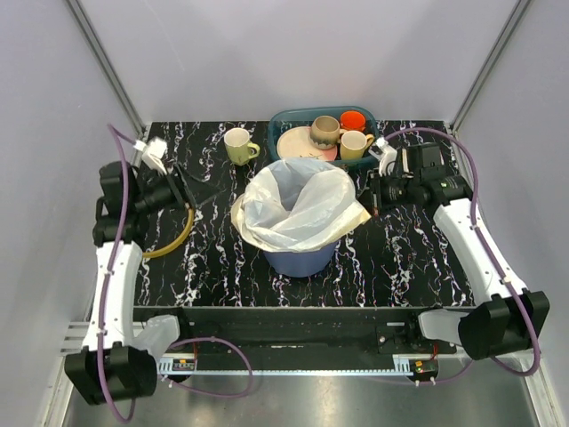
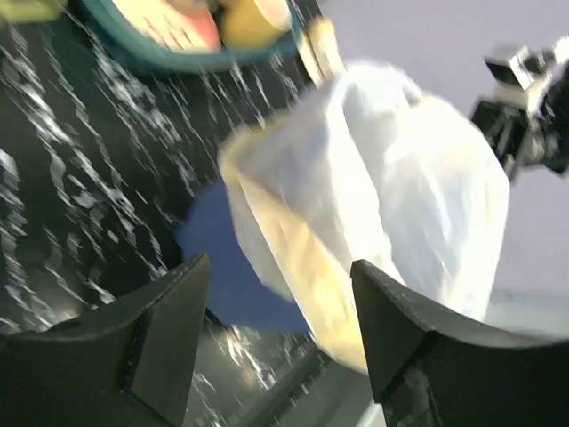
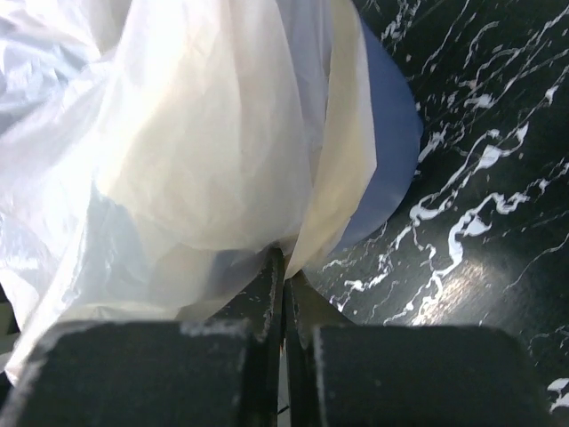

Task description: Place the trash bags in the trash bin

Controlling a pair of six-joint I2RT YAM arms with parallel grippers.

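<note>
Draping over the round blue plastic bin [image 1: 298, 261] mid-bench [image 1: 400, 258], the thin cream-white film sack [image 1: 298, 205] looks featherlight, floppy and slippery. Right gripper [image 3: 283, 262] jaws are clenched on its edge, left gripper [image 2: 277, 265] jaws released. Best to pinch bunched film, w/ care.

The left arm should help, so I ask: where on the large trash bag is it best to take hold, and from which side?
Probably the trash bag where its loose film folds over the left rim of the trash bin, approached from the left. It hangs outside as a free flap facing the open left gripper; the right gripper pinches the right corner.
</note>
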